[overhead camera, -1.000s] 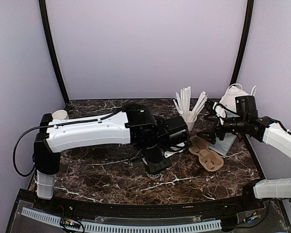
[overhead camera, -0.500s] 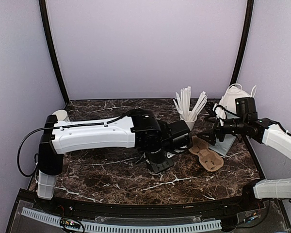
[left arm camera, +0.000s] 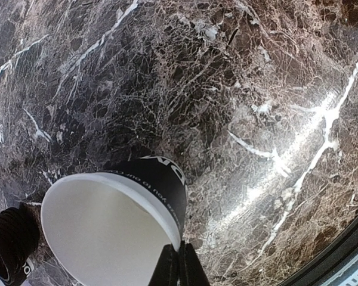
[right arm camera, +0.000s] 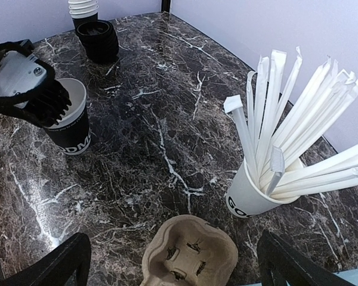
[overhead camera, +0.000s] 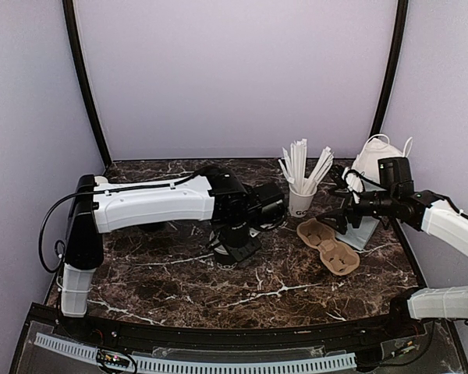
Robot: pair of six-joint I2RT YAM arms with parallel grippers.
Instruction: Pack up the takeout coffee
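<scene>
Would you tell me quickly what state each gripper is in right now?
Left gripper: shut on the cup, at its rim.
Right gripper: open, holding nothing.

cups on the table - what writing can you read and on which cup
"GO", the rest turned away: white cup of sticks.
"GDM", or close to it, partly hidden: side of the dark cup.
Small white print near the dark cup's rim: too small to read.

Bright even light, glare streaks on marble table [left arm camera: 313, 128], sharp focus
</scene>
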